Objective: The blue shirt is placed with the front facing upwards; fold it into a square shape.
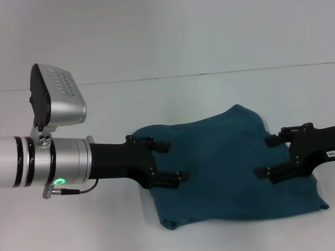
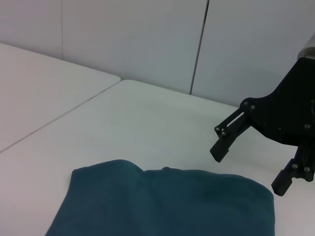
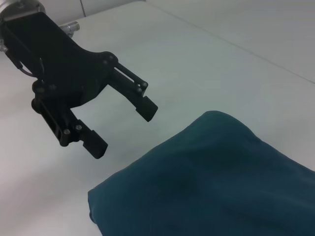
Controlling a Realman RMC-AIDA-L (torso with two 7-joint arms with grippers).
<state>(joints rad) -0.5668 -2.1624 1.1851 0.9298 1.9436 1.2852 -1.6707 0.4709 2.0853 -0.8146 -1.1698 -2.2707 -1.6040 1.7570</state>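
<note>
The blue shirt (image 1: 224, 162) lies on the white table as a folded, roughly square bundle. Its lettering is hidden. My left gripper (image 1: 175, 160) is open and empty at the shirt's left edge. My right gripper (image 1: 264, 155) is open and empty at the shirt's right edge. The left wrist view shows the shirt (image 2: 162, 206) with the right gripper (image 2: 247, 169) raised just past its edge. The right wrist view shows the shirt (image 3: 216, 182) with the left gripper (image 3: 123, 129) raised beside it, holding nothing.
The white table (image 1: 155, 98) extends all around the shirt. A seam between table sections (image 1: 210, 74) runs across the back. A pale wall (image 2: 147, 39) stands behind the table.
</note>
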